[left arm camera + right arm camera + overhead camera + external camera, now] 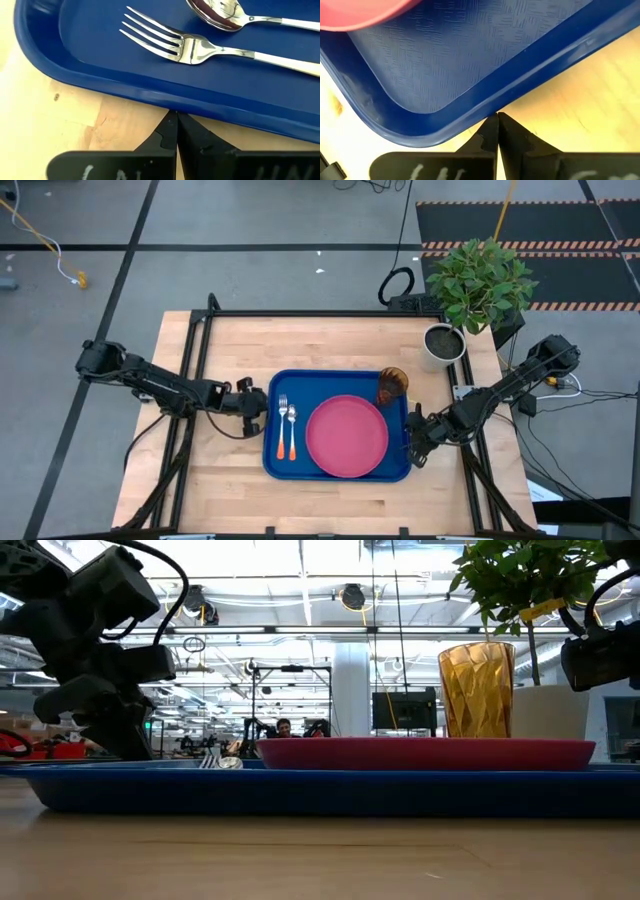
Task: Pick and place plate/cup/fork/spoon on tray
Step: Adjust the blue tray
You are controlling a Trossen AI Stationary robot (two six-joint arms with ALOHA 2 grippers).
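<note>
The blue tray lies flat at the table's middle. On it the pink-red plate lies flat, right of middle. The amber cup stands upright at the far right corner and shows behind the plate in the low view. The fork and the spoon lie side by side on the tray's left part, the fork nearer the rim. My left gripper is shut at the tray's left rim. My right gripper is shut at the near right corner's rim. My left gripper points steeply down from the table's left at the outer side of the tray's left rim, and I cannot tell whether its shut tips touch it. My right gripper points almost straight down at the near right corner's rim, and I cannot tell whether it touches.
A white pot with a green plant stands at the far right corner of the table. Bare wood lies along the near edge and the far side. A black frame runs along the table's edges.
</note>
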